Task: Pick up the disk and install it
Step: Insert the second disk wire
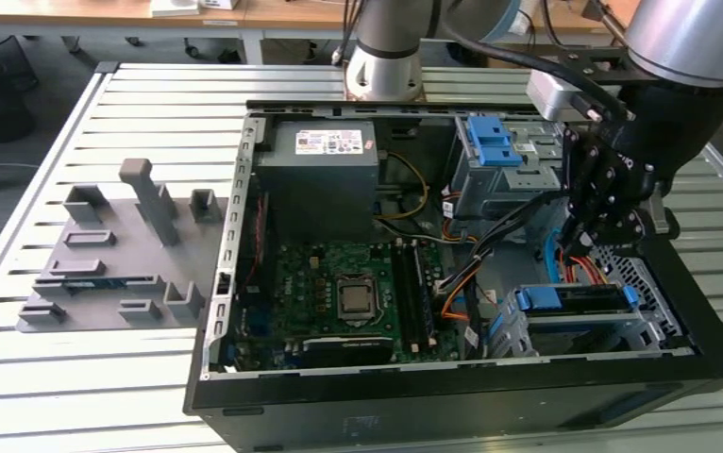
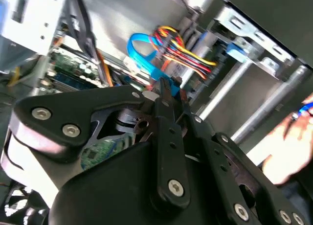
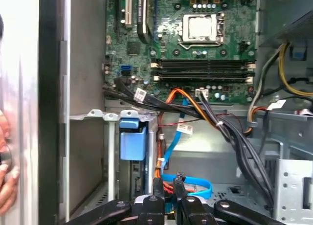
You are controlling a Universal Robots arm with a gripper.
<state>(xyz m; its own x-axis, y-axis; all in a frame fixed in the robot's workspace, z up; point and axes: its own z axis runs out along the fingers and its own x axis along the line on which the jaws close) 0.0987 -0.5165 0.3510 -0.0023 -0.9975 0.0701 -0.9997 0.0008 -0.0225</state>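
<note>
While the computer case [image 1: 462,396] lies open on the slatted table [image 1: 85,396], the gripper [image 1: 584,247] is seen lowered inside it, toward the exterior view's right. It hangs above the drive cage, with a blue data cable grasped. In both wrist views its two black fingers [image 3: 155,186] are shown drawn close together, only a narrow gap being left between the tips, and the blue cable is held between them.

The disk [image 1: 572,300] is found in the drive cage at the case's near corner, on the exterior view's right, just below the gripper and apart from it. Its blue carrier front and black body are visible between the cage's metal walls. In the first wrist view the same blue carrier [image 3: 132,139] is shown seated upright in the cage slot, beside the fingertips but not touched by them.

The loop of the blue data cable [image 3: 188,183] is seen just behind the fingertips, with orange, red and yellow wires [image 2: 186,51] nearby. The motherboard [image 1: 349,293] occupies the case floor, and the grey power supply box [image 1: 324,165] sits at the far end. A grey fixture [image 1: 116,255] rests on the table, right beside the case. A blurred hand [image 2: 288,142] is visible outside the case.
</note>
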